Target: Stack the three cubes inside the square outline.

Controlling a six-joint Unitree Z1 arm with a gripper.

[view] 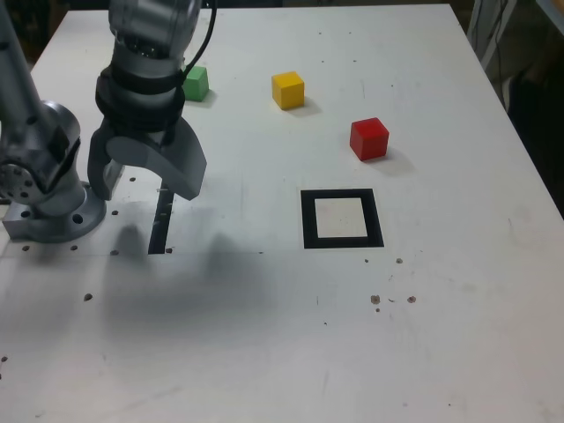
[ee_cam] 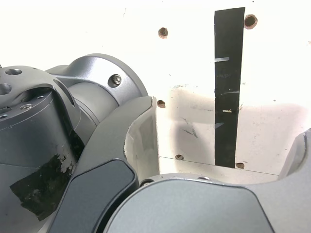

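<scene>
My gripper (view: 145,188) hangs open above the white table at the exterior view's left, with nothing between its jaws. The green cube (view: 195,83) sits just behind it, partly hidden by the arm. To its right in that view sits the yellow cube (view: 288,90), and the red cube (view: 368,138) lies further right and nearer. The square outline (view: 342,218), black with a white centre, lies in front of the red cube and holds nothing. In the wrist view my gripper (ee_cam: 223,141) is wide apart over bare table and no cube shows.
A narrow black strip (view: 161,220) is taped to the table under the gripper, also seen as the strip (ee_cam: 228,87) in the wrist view. The arm's grey base (view: 53,207) stands at the exterior view's left edge. Small holes dot the table (view: 264,352).
</scene>
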